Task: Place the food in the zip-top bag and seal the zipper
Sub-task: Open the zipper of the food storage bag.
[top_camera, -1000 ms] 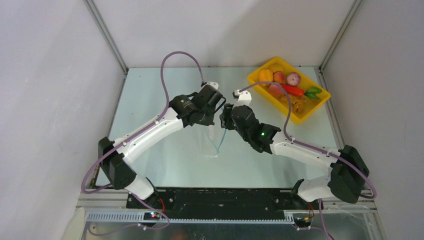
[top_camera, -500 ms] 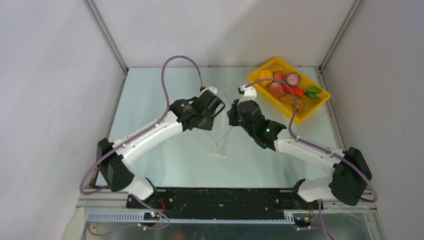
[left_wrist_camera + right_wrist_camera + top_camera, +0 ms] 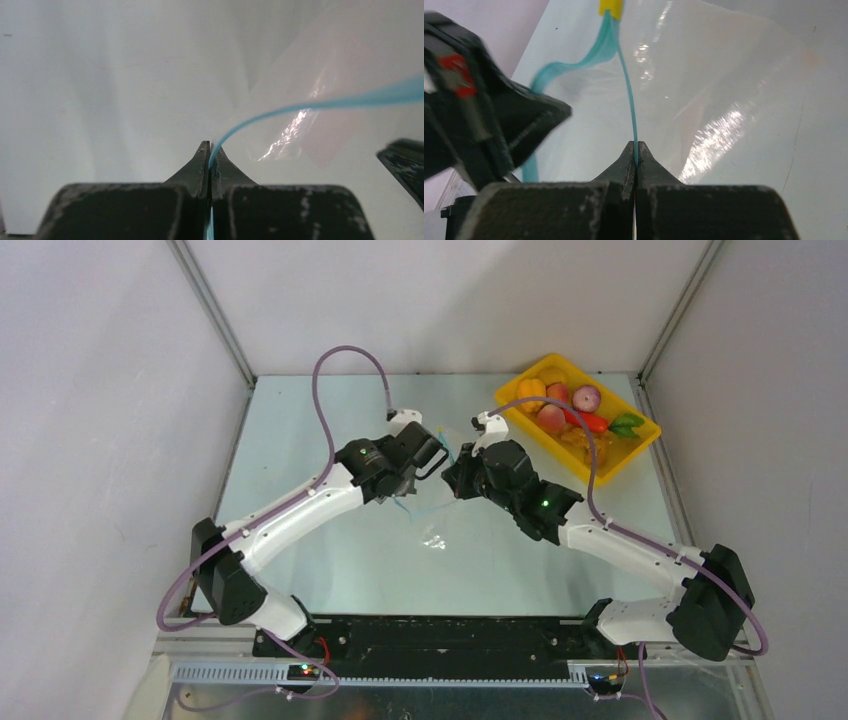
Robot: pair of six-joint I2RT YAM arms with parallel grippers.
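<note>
The clear zip-top bag (image 3: 432, 522) hangs between both grippers above the table's middle; it also shows in the right wrist view (image 3: 724, 100) and the left wrist view (image 3: 320, 125). My left gripper (image 3: 432, 455) (image 3: 210, 150) is shut on the teal zipper (image 3: 300, 106). My right gripper (image 3: 456, 477) (image 3: 636, 150) is shut on the other lip of the zipper (image 3: 629, 100), whose yellow slider (image 3: 610, 7) sits at the far end. The two lips are pulled apart near my left gripper. The food (image 3: 565, 405) lies in the yellow tray at the back right.
The yellow tray (image 3: 618, 465) stands at the back right corner, close to the right wall. Grey walls enclose the table on three sides. The arms' cables arch above the table's middle.
Both grippers have shifted only slightly. The bag's hanging body has moved with them and its lower end now bunches up.
</note>
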